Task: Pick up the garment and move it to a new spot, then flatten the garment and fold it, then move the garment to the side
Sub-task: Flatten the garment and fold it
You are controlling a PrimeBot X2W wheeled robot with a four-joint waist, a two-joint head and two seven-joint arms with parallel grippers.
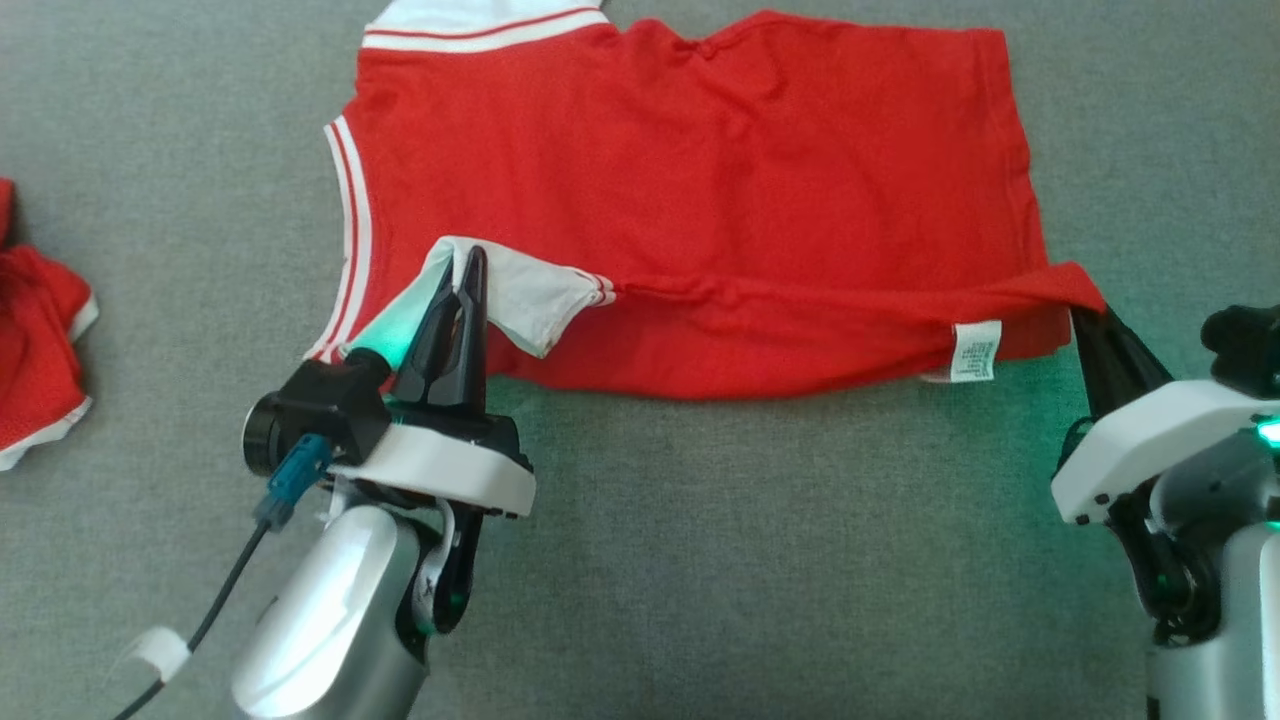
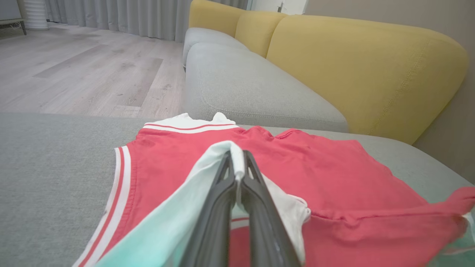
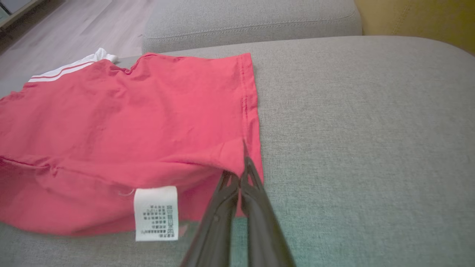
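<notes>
The garment [image 1: 700, 190] is a red shirt with white, red-striped trim, spread on a grey cushion [image 1: 720, 560]. Its near edge is lifted and folded back toward the far side. My left gripper [image 1: 462, 268] is shut on the white collar or sleeve end at the near left; in the left wrist view the white cloth [image 2: 237, 163] wraps over the fingertips of the left gripper [image 2: 237, 157]. My right gripper [image 1: 1080, 312] is shut on the red hem corner at the near right, and the right wrist view has the right gripper [image 3: 243, 168] pinching that hem of the garment [image 3: 122, 118]. A white care label [image 1: 975, 352] hangs from the raised edge.
A second red and white garment [image 1: 35, 340] lies crumpled at the left edge. Behind the garment [image 2: 326, 178] are grey seat cushions [image 2: 252, 85] and a yellow backrest [image 2: 363, 70], with wooden floor [image 2: 81, 70] off to the left. Bare grey cushion lies in front of the garment.
</notes>
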